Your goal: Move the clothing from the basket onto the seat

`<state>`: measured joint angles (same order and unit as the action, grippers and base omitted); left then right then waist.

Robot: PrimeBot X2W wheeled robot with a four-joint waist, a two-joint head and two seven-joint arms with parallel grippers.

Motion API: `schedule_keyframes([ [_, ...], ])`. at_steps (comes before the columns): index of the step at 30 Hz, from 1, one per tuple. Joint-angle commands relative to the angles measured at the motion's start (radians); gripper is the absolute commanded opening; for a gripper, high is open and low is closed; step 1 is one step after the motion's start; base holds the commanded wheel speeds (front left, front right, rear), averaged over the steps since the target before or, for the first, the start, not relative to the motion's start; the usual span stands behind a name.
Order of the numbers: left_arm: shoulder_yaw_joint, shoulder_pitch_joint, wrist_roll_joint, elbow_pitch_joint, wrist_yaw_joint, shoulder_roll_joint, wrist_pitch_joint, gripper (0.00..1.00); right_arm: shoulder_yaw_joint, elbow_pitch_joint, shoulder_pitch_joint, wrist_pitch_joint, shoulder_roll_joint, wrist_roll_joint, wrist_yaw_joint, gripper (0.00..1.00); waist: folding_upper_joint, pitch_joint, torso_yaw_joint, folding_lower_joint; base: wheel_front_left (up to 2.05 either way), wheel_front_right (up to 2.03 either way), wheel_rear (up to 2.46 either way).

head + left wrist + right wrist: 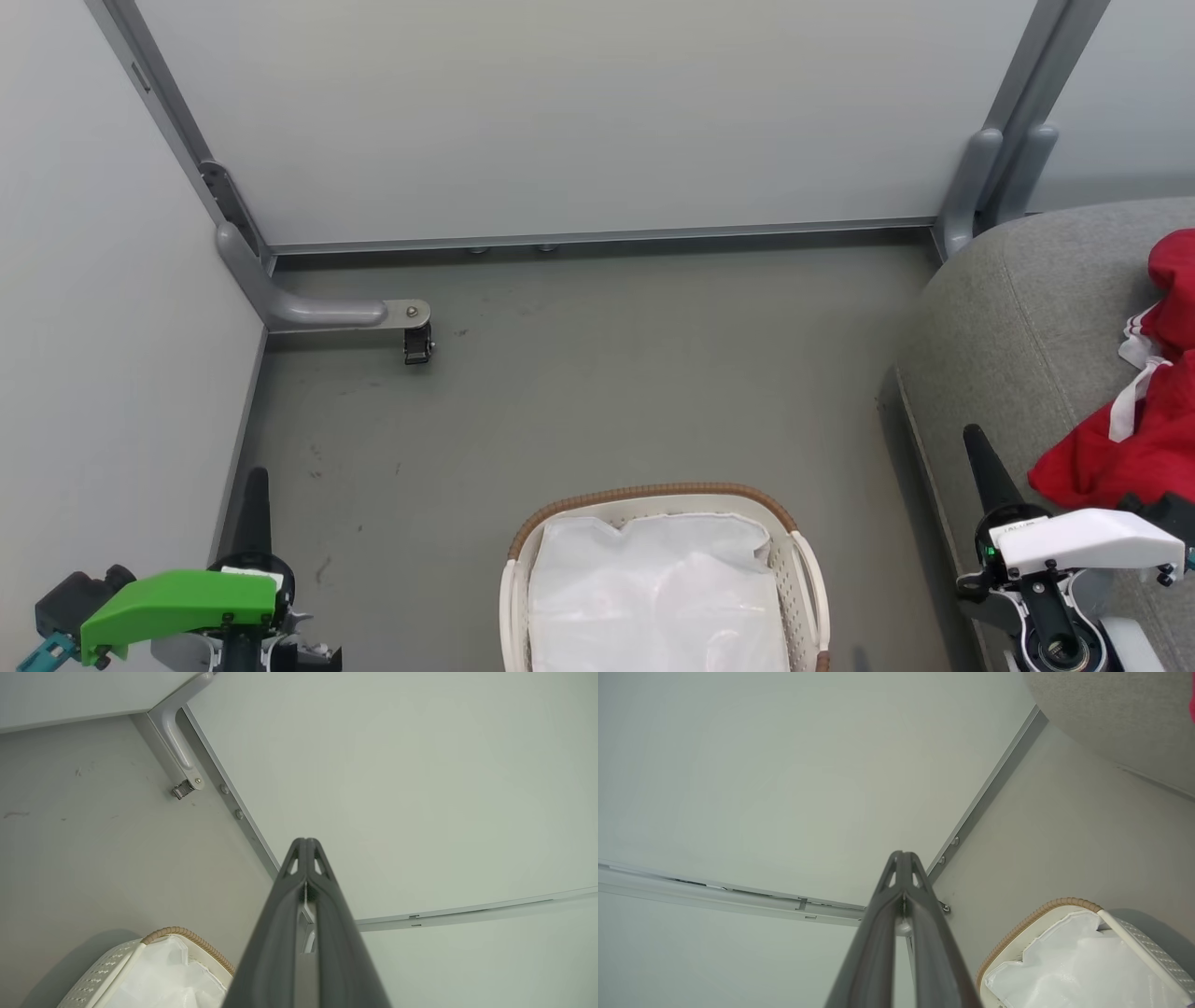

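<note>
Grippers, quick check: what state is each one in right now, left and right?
Left gripper: closed, holding nothing.
Right gripper: closed, holding nothing.

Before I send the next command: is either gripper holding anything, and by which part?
Nothing is held. The left gripper and right gripper are both shut and empty; the clothing lies on the seat.

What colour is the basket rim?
Brown woven rim on the cream-white basket; the head view shows it best.
</note>
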<state>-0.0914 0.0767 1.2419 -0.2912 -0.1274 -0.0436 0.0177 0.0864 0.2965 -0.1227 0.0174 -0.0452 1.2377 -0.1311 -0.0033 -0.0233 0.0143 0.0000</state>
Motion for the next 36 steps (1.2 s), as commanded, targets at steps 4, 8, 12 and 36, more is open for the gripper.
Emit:
schedule_keyframes([
  [4, -0.006, 0.026, 0.052, 0.016, -0.004, -0.008, 0.013, 0.00, 0.007, -0.017, 0.005, 0.014, -0.006, 0.053, 0.000, 0.00, 0.0021, 0.002, -0.001, 0.0000, 0.00, 0.00, 0.00],
  [8, -0.008, 0.027, 0.085, 0.019, -0.004, -0.009, 0.023, 0.00, 0.009, -0.021, 0.007, 0.023, -0.007, 0.087, 0.000, 0.00, 0.0022, 0.004, -0.002, 0.0000, 0.00, 0.00, 0.00],
  [12, -0.010, 0.029, 0.120, 0.022, -0.004, -0.009, 0.032, 0.00, 0.012, -0.025, 0.009, 0.032, -0.007, 0.121, 0.000, 0.00, 0.0024, 0.005, -0.004, 0.0000, 0.00, 0.00, 0.00],
  [36, -0.021, 0.037, 0.306, 0.042, -0.005, -0.010, 0.081, 0.00, 0.025, -0.047, 0.016, 0.081, -0.008, 0.308, 0.001, 0.00, 0.0030, 0.016, -0.011, 0.0000, 0.00, 0.00, 0.00],
])
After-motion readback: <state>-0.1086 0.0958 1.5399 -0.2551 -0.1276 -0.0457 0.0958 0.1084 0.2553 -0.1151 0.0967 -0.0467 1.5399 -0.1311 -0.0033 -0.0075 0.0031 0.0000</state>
